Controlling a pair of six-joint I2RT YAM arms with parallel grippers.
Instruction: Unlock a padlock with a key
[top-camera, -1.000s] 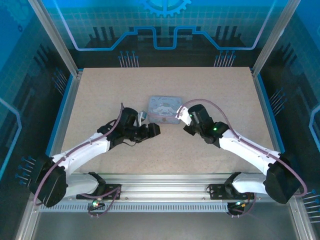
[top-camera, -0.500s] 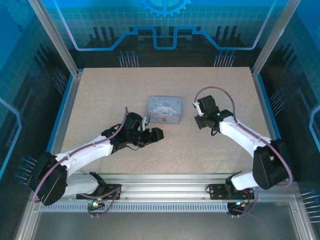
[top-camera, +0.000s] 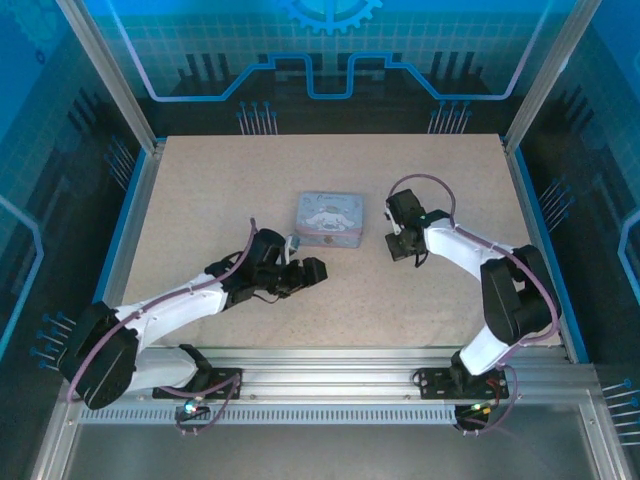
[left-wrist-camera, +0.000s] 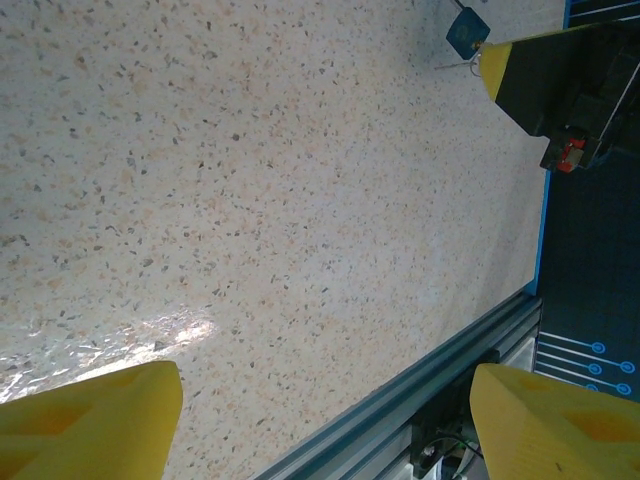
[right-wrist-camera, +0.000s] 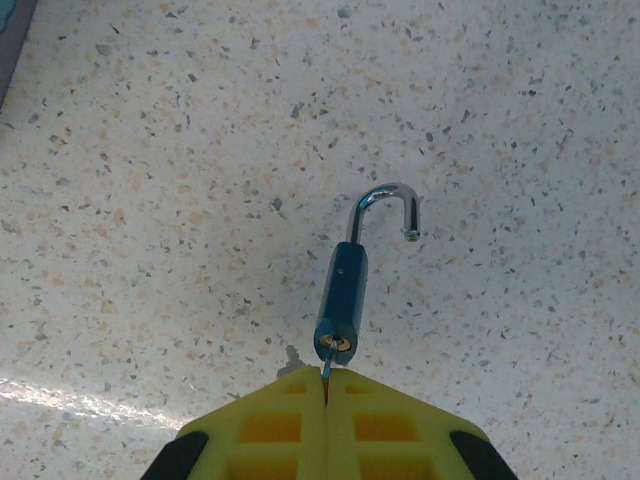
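Straight beyond the right arm's yellow fingers (right-wrist-camera: 285, 425), pinched shut on the thin silvery key (right-wrist-camera: 326, 365), the small dark metal padlock (right-wrist-camera: 342, 290) points away, shackle open; left fingers (left-wrist-camera: 90, 425) gape empty.

The table (top-camera: 200, 190) is a pale beige top flecked with dark and tan specks, edged in blue at the sides, with a metal rail (top-camera: 330, 360) along its near edge. A pale blue cartoon-printed tin (top-camera: 330, 220) lies flat near its middle. The padlock (right-wrist-camera: 342, 290) shows against the speckled top; whether it touches cannot be told.
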